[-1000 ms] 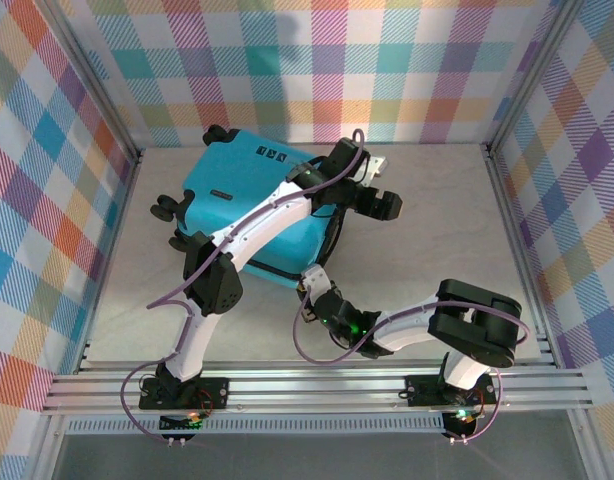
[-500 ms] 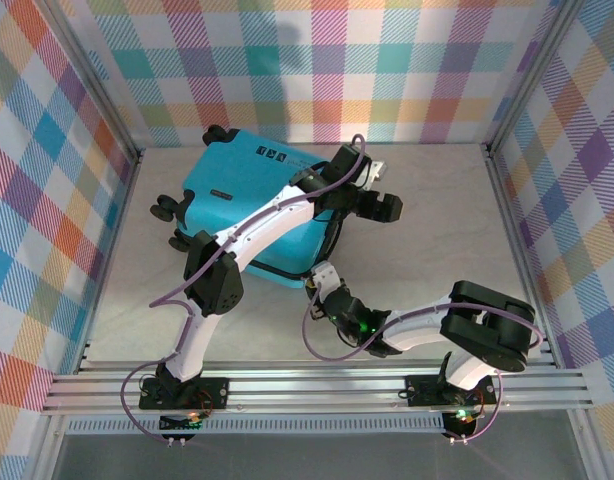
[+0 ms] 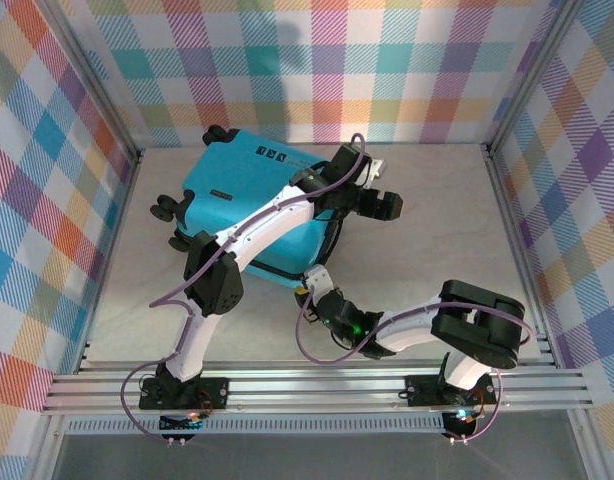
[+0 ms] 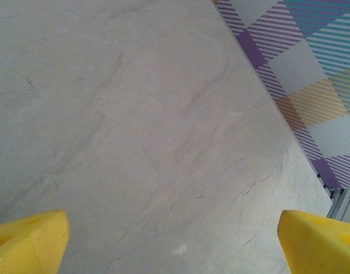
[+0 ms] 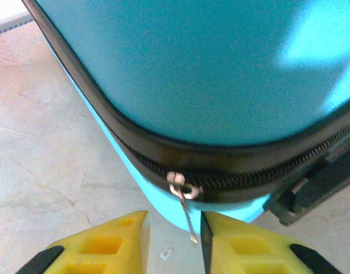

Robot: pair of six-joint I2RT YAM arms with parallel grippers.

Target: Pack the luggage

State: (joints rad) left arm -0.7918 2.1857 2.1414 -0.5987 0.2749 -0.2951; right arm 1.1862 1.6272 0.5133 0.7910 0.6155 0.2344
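The right gripper stands slightly parted at the near corner of the turquoise luggage. A silver zipper pull hangs between its yellow fingers; whether it brushes one is hard to tell. Its wrist view shows the black zipper band closed there. The case lies flat toward the tabletop's far left corner, wheels leftward. Off its right edge, the left gripper is spread wide above bare marbled surface. Plaid walls enclose the table.

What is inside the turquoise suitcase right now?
Only its outside shows: the luggage lies closed on the table, with the zipper band and hanging zipper pull at its near corner. The shell hides any contents.
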